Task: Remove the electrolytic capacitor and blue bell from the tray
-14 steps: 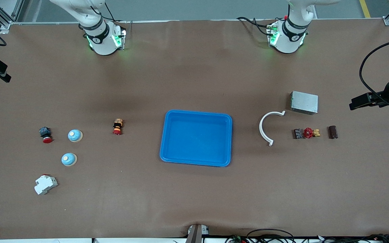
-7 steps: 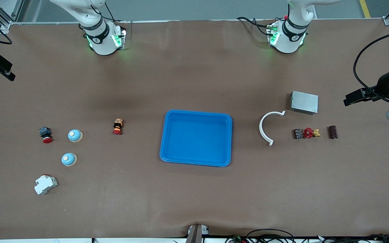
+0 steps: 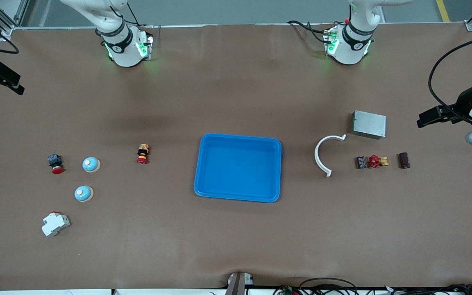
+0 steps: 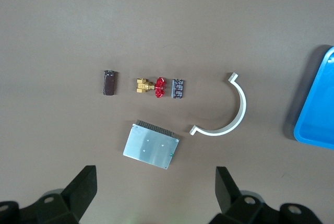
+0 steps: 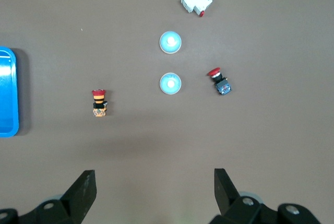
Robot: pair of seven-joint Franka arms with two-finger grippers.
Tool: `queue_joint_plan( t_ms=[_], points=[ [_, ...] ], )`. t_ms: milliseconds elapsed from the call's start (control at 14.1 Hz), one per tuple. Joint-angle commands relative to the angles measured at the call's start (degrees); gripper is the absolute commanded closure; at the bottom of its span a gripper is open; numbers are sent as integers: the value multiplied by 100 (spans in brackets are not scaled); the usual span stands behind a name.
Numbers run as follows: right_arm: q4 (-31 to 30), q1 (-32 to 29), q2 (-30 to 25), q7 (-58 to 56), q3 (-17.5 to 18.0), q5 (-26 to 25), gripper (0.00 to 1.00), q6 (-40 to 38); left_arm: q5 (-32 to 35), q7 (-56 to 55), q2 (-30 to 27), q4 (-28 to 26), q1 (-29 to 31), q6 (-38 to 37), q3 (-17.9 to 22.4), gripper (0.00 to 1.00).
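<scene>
Beside the tray [image 3: 238,167], emptied, we log capacitor [image 3: 403,159] and bells [image 3: 91,164] on the desk; left tool [image 4: 154,187] and right tool [image 5: 154,187], aloft, gape empty.

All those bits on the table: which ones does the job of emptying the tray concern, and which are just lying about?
Part of the job:
- blue tray, nothing in it
- dark capacitor, on the table
- two blue bells, on the table

Lying about:
- grey metal box
- white curved clip
- red-handled valve
- white breaker
- two red push buttons
</scene>
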Motion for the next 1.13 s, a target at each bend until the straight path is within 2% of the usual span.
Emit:
queue_joint_plan(
  t_ms=[0, 637, 778, 1061],
  points=[
    [-41, 14, -116, 148, -11, 101, 0, -193, 105, 91, -159, -161, 33, 98, -40, 0],
    [38, 14, -107, 280, -20, 145, 0, -273, 105, 91, -150, -135, 42, 98, -40, 0],
    [47, 5, -107, 271, -37, 328, 0, -299, 105, 91, -150, -144, 33, 98, -31, 0],
    [144, 5, -107, 254, -37, 347, 0, -361, 105, 91, -141, -144, 33, 107, -31, 0]
  ],
)
